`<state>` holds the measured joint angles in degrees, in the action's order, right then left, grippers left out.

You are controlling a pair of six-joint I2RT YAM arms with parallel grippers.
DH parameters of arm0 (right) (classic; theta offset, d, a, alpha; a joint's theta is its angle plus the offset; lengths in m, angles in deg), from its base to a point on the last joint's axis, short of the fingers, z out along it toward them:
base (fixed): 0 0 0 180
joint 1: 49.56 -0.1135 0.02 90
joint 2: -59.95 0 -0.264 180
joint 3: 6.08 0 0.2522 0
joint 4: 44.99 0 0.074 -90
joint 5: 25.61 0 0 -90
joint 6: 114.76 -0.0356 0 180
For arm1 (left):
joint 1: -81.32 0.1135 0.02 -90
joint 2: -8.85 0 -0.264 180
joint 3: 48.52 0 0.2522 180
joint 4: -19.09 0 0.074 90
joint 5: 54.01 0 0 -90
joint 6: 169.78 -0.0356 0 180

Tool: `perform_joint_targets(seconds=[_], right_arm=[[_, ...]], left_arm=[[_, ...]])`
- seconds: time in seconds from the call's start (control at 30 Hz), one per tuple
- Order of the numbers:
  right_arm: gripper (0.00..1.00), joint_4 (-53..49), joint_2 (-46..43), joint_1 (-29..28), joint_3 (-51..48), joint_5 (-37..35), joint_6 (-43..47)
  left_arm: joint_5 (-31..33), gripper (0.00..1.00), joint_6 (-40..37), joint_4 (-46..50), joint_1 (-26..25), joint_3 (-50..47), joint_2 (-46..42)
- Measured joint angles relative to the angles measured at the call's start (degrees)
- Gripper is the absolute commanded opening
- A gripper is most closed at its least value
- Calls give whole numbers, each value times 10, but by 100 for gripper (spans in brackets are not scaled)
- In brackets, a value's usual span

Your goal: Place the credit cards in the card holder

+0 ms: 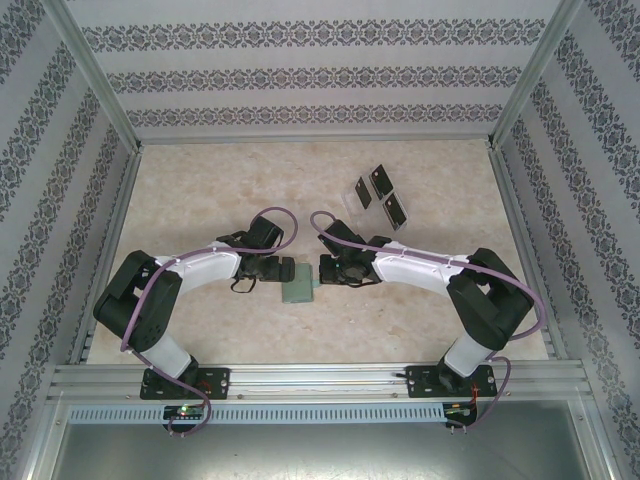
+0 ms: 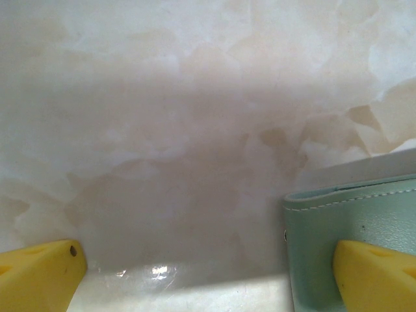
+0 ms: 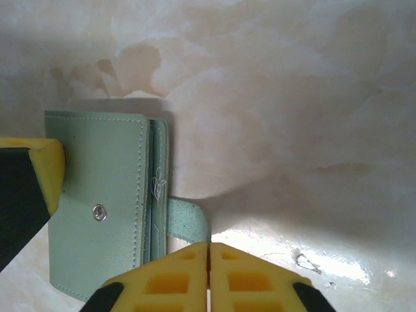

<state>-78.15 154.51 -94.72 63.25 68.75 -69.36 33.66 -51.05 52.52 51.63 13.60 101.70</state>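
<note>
Seen from above, two white and black robot arms reach inward over a pale, marbled beige table [image 1: 250, 180] and meet near its middle. Between their tips lies the small grey-green rectangular card holder [image 1: 298, 285], made of soft matte material with stitched edges.

The left gripper [image 1: 280, 268] sits at the card holder's left side. In the left wrist view, this gripper [image 2: 208, 276] is spread wide. One yellow fingertip [image 2: 39, 273] is over bare table, and the other is over the cover of the card holder [image 2: 351, 214].

The right gripper [image 1: 325, 270] sits at the card holder's right side. In the right wrist view, the yellow fingers of this gripper [image 3: 208, 260] are nearly closed, with a thin gap between them. The card holder [image 3: 97, 208] lies flat and closed, with a small metal snap on its cover. Its short tab reaches right up to the nearly closed fingertips. I cannot tell whether the tab is pinched between them.

The thin black rectangular credit cards [image 1: 396, 208], three of them, sit close together farther back on the table and to the right. They are well apart from the card holder and from both grippers.
</note>
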Motion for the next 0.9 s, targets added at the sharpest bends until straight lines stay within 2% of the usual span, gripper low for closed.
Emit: perform_joint_targets(seconds=[0.1,0.3,0.63,0.9], right_arm=[[0,0,0,0,0,0,0],[0,6,0,0,0,9,-2],[0,80,2,-5,-2,64,-45],[0,120,49,-19,-2,85,-65]], left_arm=[[0,100,0,0,0,0,0],[0,100,0,0,0,0,0],[0,100,2,-3,0,-2,0],[5,100,3,-7,-3,-5,-1]])
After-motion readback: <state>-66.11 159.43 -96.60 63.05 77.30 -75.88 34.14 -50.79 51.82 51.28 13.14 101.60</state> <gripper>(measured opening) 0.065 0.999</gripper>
